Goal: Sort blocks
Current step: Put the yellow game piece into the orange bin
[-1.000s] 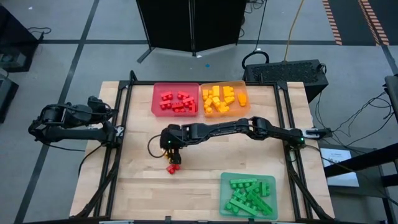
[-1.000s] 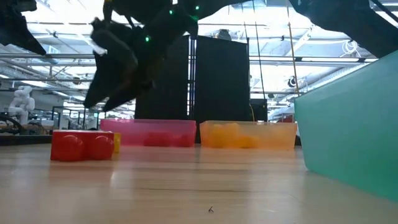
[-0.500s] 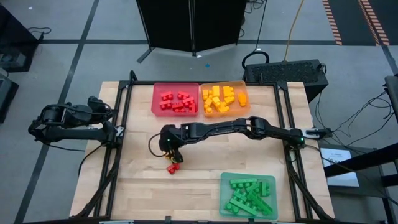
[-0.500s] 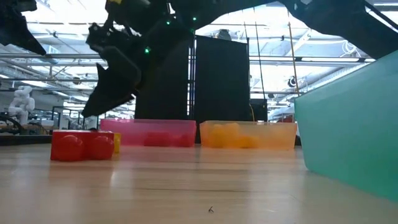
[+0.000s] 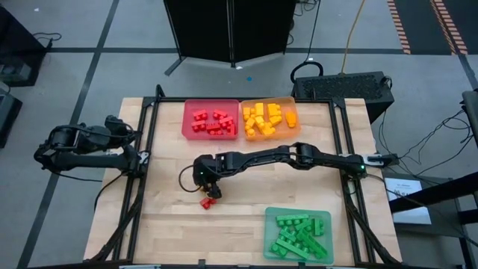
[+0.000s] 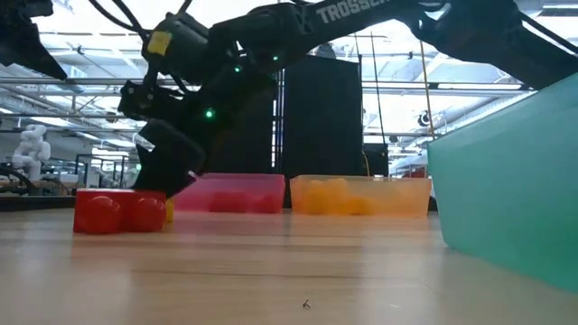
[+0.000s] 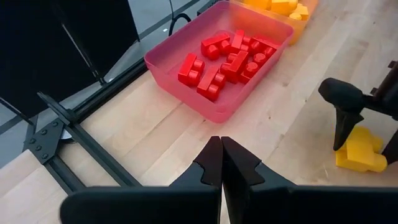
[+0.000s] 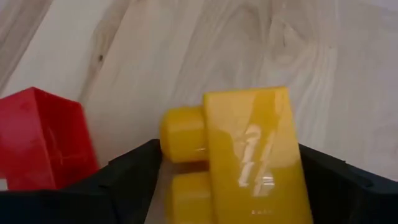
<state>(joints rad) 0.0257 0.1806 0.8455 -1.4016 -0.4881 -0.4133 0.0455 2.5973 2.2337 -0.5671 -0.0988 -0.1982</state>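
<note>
Nearest the front edge of the wooden table (image 5: pixel 164 224), toward the right, sits the green tray (image 5: pixel 297 233) holding a heap of green blocks (image 5: pixel 299 232). A little farther in, left of centre, a loose red block (image 5: pixel 205 202) lies on the bare wood, and just beyond it the right gripper (image 5: pixel 210 191) is lowered to the surface with its two dark fingers (image 8: pixel 124 180) spread on either side of a yellow block (image 8: pixel 249 155); the fingers flank the block with a small gap showing, so the pincer reads as released around it rather than clenched. In the right wrist view the red block stands just beside the yellow one. In the low view the gripper is lowered behind the right end of the red block, with a sliver of yellow showing behind it. Off the table's left edge the left gripper (image 7: pixel 221 163) waits with its fingers pressed together and nothing between them. At the far edge stand the red tray (image 5: pixel 210 119) with red blocks (image 5: pixel 213 122) and, touching it on the right, the orange tray (image 5: pixel 269 119) with yellow blocks (image 5: pixel 263 119).
</note>
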